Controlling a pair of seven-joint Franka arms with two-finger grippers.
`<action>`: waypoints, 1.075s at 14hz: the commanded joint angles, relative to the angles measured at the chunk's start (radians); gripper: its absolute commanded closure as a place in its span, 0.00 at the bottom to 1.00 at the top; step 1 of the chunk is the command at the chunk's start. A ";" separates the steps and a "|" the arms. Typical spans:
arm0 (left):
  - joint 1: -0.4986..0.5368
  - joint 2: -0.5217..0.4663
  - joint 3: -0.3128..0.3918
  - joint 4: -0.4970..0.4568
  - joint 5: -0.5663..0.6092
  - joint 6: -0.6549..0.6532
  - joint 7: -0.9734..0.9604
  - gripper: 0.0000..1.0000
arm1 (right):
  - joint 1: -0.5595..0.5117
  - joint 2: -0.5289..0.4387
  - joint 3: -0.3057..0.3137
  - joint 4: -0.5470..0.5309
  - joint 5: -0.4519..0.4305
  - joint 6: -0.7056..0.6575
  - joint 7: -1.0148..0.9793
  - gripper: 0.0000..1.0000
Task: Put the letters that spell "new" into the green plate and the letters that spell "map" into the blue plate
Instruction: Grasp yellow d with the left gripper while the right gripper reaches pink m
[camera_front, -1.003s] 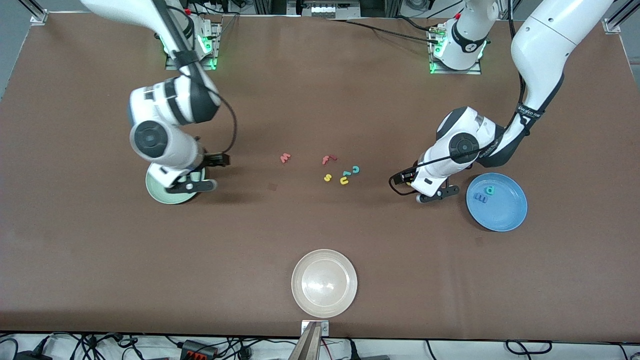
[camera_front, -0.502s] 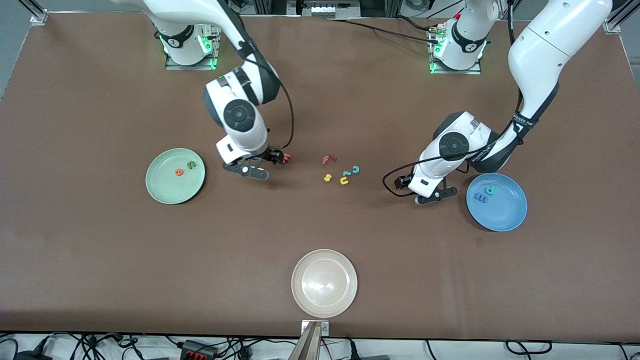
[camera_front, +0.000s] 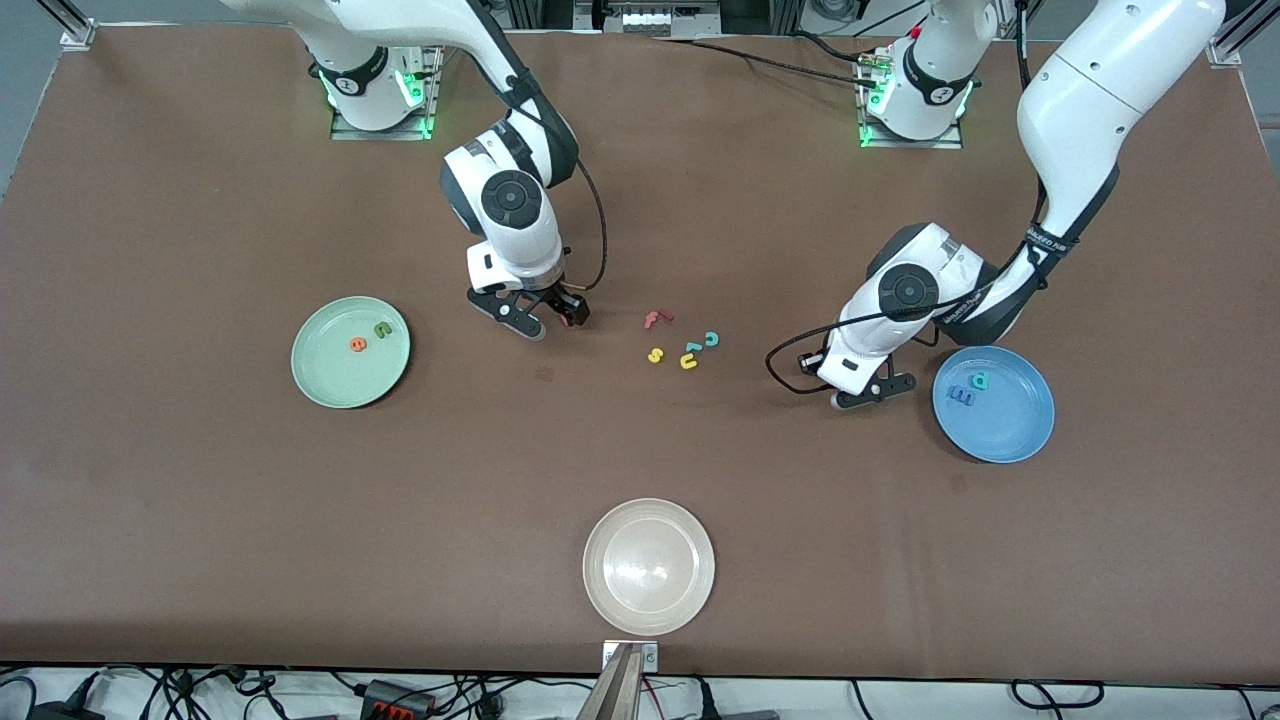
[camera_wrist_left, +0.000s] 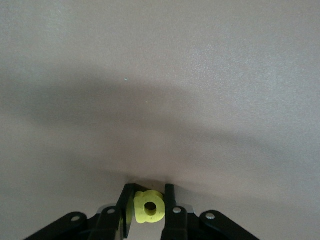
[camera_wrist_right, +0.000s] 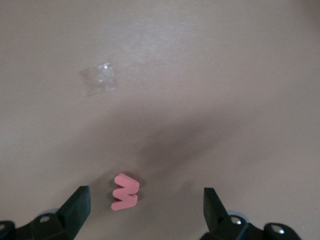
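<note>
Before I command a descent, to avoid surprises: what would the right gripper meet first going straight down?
Probably the small red-pink foam "w", lying on the brown table between the open fingers of the right gripper; nothing else shows in that line.

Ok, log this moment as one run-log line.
left gripper: shut on yellow letter, beside blue plate | right gripper: open over pink w | green plate: e, n

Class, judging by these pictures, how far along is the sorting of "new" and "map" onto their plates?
Done: the orange "e" and green "n" lie in the green plate; the blue "m" and teal letter lie in the blue plate.

In hand: the left gripper is shut on the yellow letter; the open right gripper straddles the pink "w".

Left: deliver both.
</note>
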 joint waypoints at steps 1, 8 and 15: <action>0.004 -0.010 -0.005 -0.009 0.027 -0.031 -0.008 0.95 | 0.018 -0.003 -0.002 -0.019 0.047 0.050 0.057 0.00; 0.051 -0.051 -0.013 0.268 0.026 -0.497 0.470 0.95 | 0.047 0.075 -0.002 0.014 0.141 0.145 0.082 0.02; 0.247 0.031 0.024 0.331 0.084 -0.389 1.057 0.90 | 0.055 0.095 -0.002 0.027 0.157 0.139 0.077 0.28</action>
